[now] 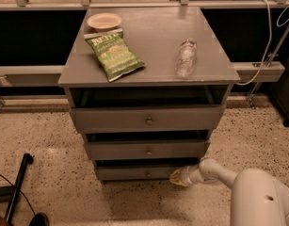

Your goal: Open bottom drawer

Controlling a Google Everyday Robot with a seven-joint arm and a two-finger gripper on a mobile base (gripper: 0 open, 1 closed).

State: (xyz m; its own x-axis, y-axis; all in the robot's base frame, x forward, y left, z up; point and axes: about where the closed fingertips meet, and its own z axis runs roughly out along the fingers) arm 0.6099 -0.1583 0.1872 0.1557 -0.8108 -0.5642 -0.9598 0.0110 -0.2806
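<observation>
The bottom drawer (130,172) is the lowest and narrowest grey front of the cabinet, with a small round brass knob (148,173) at its centre. A dark gap shows above its front. My gripper (177,177) is low near the floor at the drawer's right end, right of the knob, on a white arm coming from the lower right.
Two wider grey drawers (146,120) sit above. On the grey cabinet top (153,36) lie a green chip bag (114,55), a clear plastic bottle (185,57) and a small bowl (104,20). A black pole (17,187) lies on the speckled floor at left.
</observation>
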